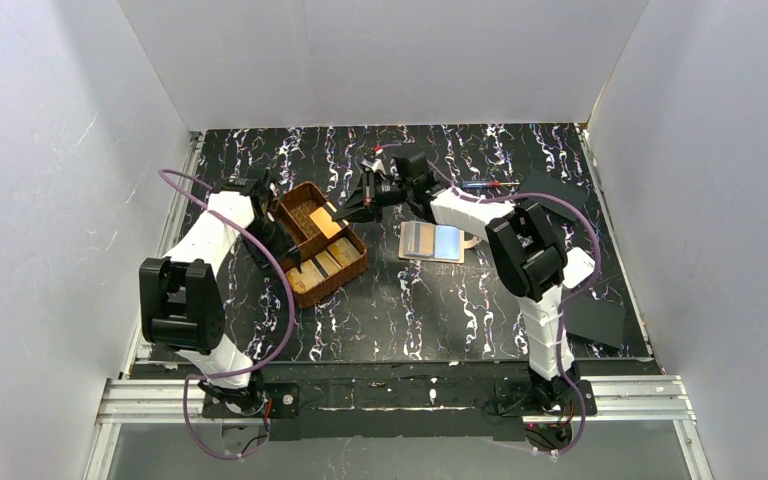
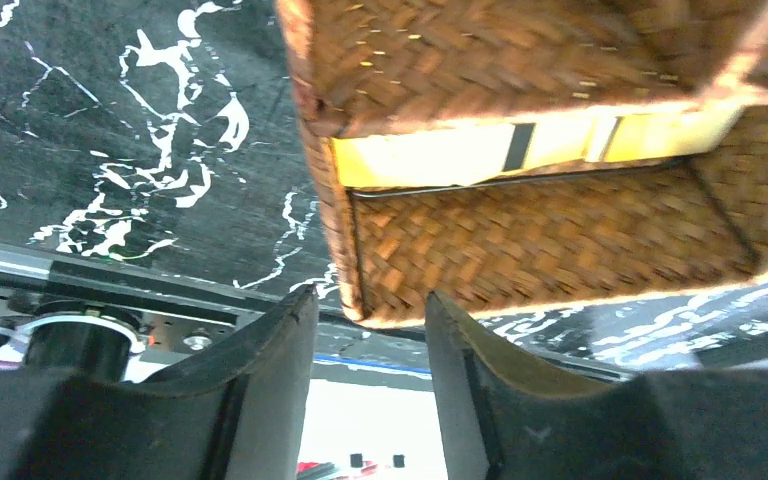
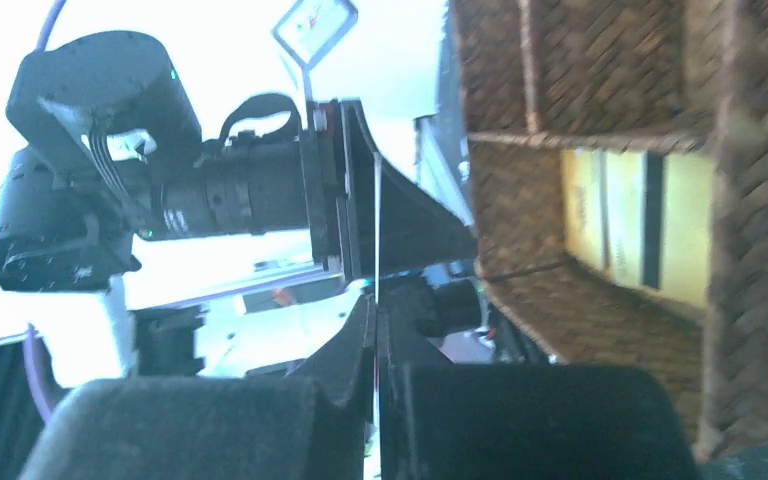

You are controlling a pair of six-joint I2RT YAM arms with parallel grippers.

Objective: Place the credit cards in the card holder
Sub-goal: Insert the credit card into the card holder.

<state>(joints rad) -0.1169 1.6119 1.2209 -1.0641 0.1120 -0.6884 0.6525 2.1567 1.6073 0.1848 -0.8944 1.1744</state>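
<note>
Right wrist shows your right fingers [image 3: 352,345] clamped on a thin tan-gold credit card [image 3: 376,240], likely light, stiff, slick, so grip deep; left fingers [image 2: 270,350] stand apart.

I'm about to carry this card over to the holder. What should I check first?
1. Grip: right gripper shut on the credit card, seen edge-on: ok.
2. Release: left gripper jaws apart at the woven tray; contact with its corner: cannot tell.
3. Target: card holder lying open, right of the tray: ok.
4. Free slot in the holder: cannot tell.
5. Supply: gold cards in the tray for later: ok.
</note>
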